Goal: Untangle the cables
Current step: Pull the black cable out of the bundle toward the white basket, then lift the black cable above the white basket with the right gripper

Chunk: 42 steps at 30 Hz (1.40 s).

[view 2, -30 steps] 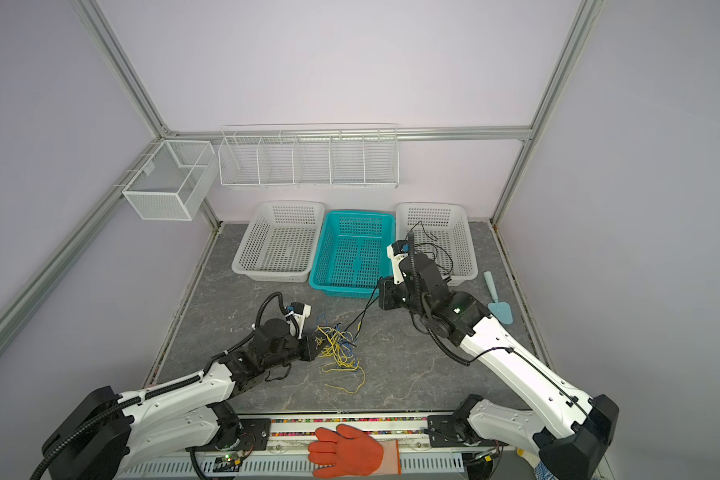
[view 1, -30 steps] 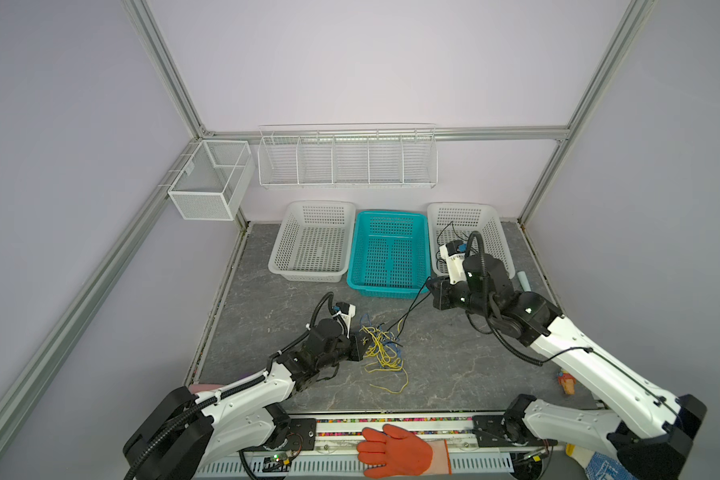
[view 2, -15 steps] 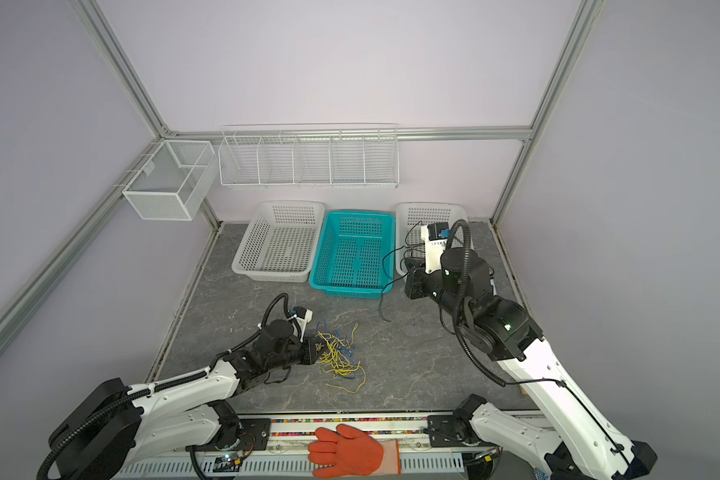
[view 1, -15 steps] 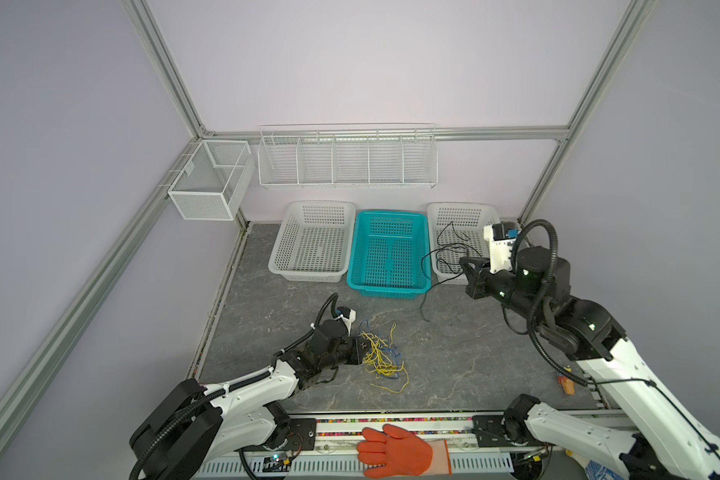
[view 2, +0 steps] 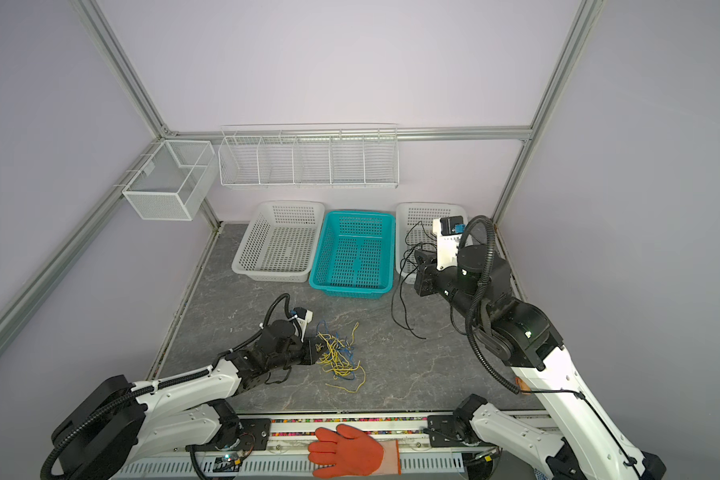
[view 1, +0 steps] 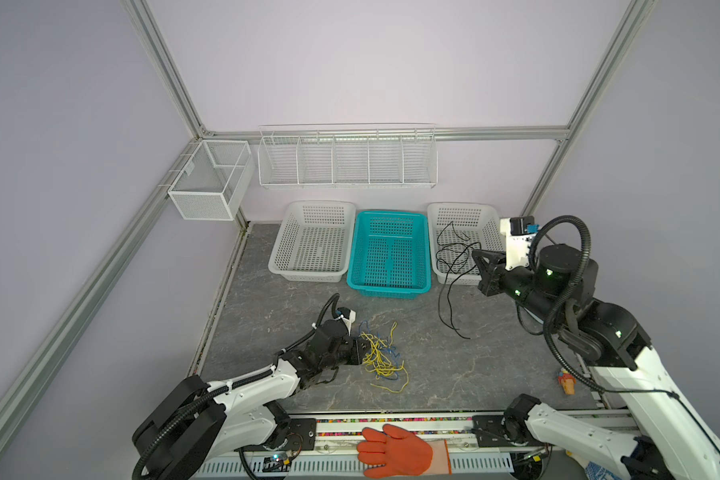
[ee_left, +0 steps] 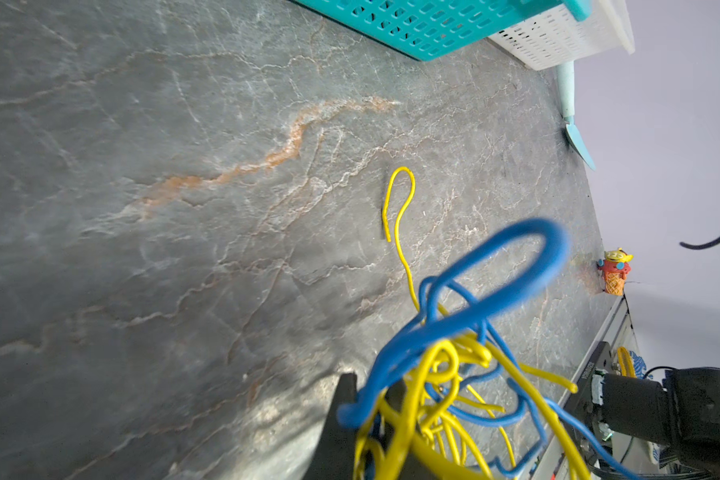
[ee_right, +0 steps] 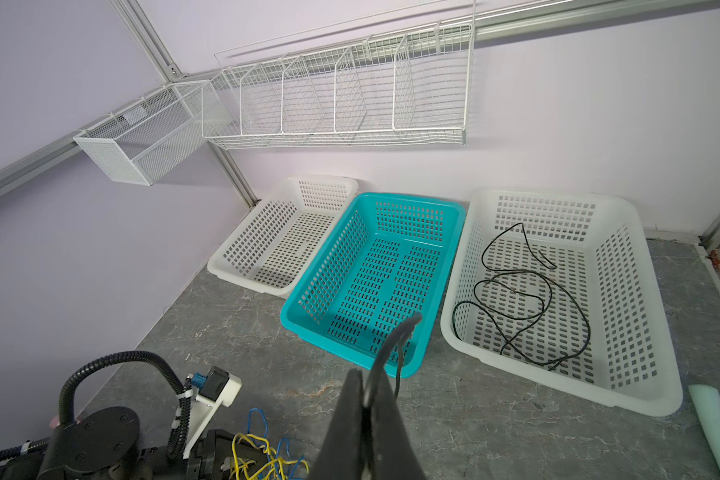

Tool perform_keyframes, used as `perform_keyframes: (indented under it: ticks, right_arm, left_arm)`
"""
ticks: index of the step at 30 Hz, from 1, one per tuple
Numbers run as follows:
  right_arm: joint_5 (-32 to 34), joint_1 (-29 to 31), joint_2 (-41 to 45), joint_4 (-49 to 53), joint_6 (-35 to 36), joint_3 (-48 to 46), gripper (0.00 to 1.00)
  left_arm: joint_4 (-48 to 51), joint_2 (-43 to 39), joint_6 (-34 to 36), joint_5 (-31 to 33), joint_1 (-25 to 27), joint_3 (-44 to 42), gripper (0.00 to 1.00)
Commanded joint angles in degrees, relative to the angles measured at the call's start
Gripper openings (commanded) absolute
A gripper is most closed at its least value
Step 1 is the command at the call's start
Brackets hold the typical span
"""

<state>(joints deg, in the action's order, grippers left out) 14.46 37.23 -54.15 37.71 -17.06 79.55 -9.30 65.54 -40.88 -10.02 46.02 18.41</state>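
While the left gripper [view 1: 360,351] stays pinched on the springy yellow and blue tangle [view 1: 381,353] bunched just beyond its fingertips, the right gripper [view 1: 477,257], jaws closed, holds one thin black cable [view 1: 440,297]. That limp wire hangs lengthwise from its tips in the air above the veined grey table [view 1: 495,365]; a second ago it reached the tangle, now well apart.

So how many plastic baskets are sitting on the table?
3, along the back wall: left white basket, teal basket in the middle, right white basket holding black cable.
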Motion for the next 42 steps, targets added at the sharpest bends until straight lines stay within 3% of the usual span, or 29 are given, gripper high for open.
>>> perform_keyframes:
  ticks: [1, 12, 23, 33, 42]
  right_arm:
    - [1.1, -0.4, 0.1, -0.3, 1.3, 1.0, 0.07]
    - [1.3, -1.6, -3.1, -2.8, 0.3, 1.8, 0.07]
    - [5.0, -6.9, -11.8, -5.6, 0.6, 9.3, 0.07]
    - [-0.4, -15.3, -23.3, -6.9, -1.5, 21.7, 0.07]
    - [-5.4, -21.7, -31.8, -10.7, -5.0, 25.6, 0.07]
  left_arm:
    - [2.5, 0.4, 0.3, 2.6, -0.1, 0.4, 0.00]
    - [3.5, 1.6, -1.1, 4.7, -0.1, 1.3, 0.00]
    - [5.0, 1.6, -1.6, 4.9, -0.1, 1.8, 0.00]
    - [5.5, 1.4, -1.7, 4.9, -0.1, 1.7, 0.00]
    - [5.0, 1.5, -1.9, 5.1, -0.1, 0.7, 0.00]
